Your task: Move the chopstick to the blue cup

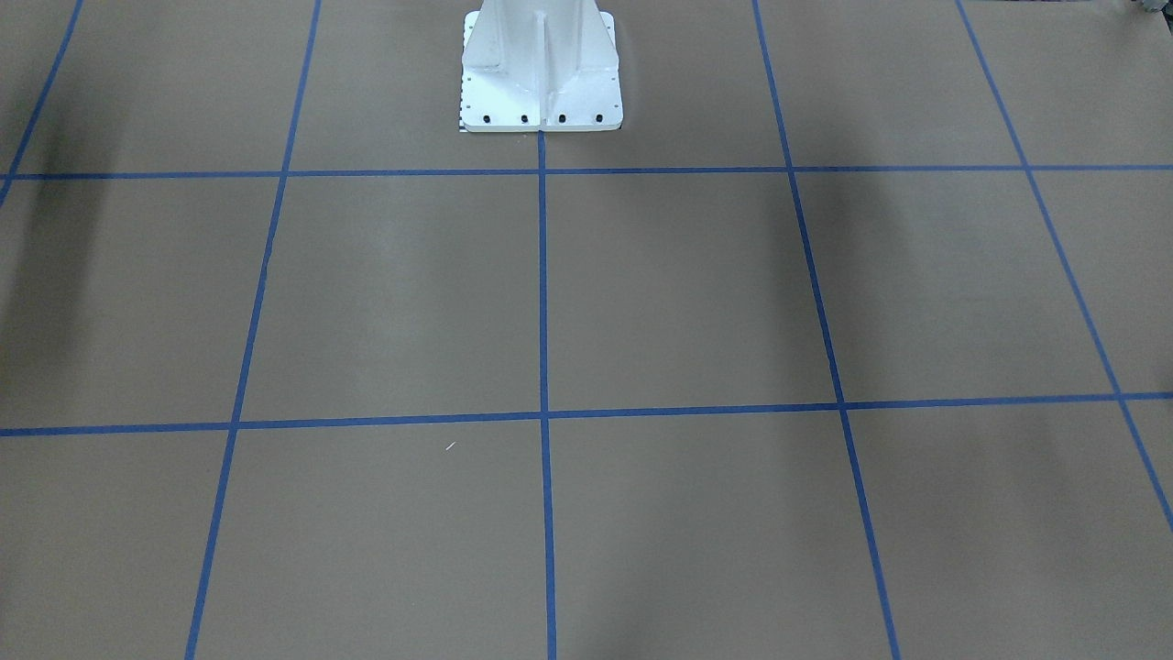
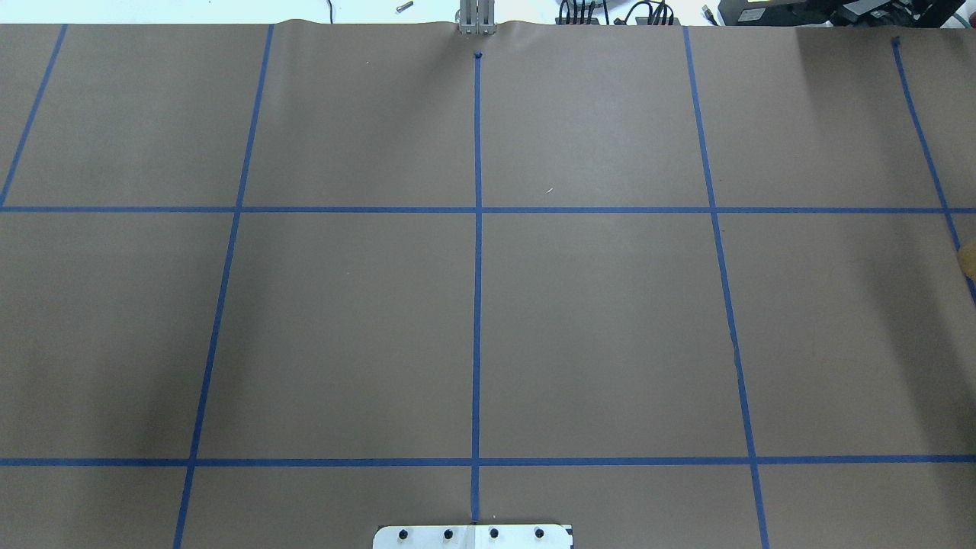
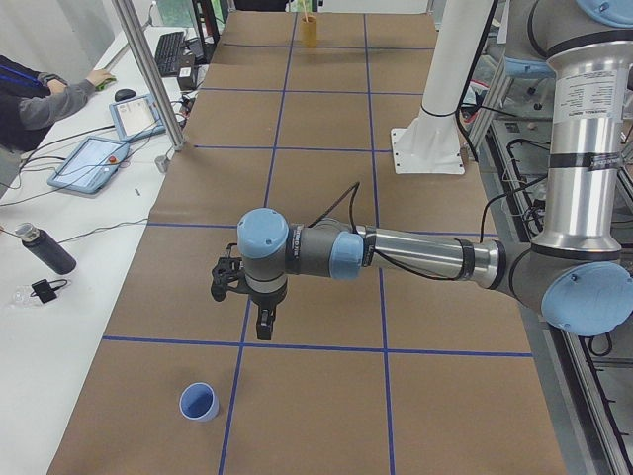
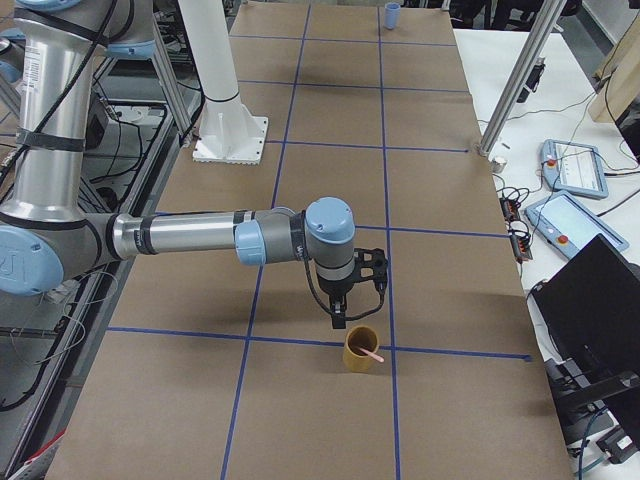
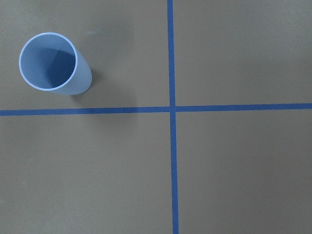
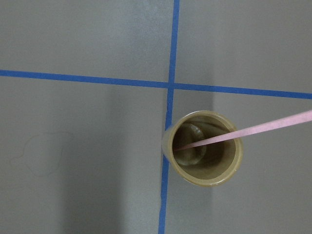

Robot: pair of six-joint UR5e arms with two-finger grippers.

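The pale pink chopstick [image 4: 371,354] leans in a tan cup [image 4: 360,350] and sticks out over its rim; the right wrist view shows it [image 6: 253,129] running from the cup's [image 6: 204,155] inside out to the right. My right gripper [image 4: 340,318] hangs just above that cup; I cannot tell whether it is open or shut. The blue cup [image 3: 199,403] stands upright and empty at the table's other end, and shows in the left wrist view [image 5: 51,63] at upper left. My left gripper [image 3: 264,322] hovers over the table beside it; I cannot tell its state.
Brown paper with a blue tape grid covers the table. The white robot base [image 1: 541,69] stands at the middle of the robot's side. Operators' tablets [image 3: 89,163], a laptop [image 4: 590,300] and a dark bottle [image 3: 45,249] lie on the white bench beyond the paper.
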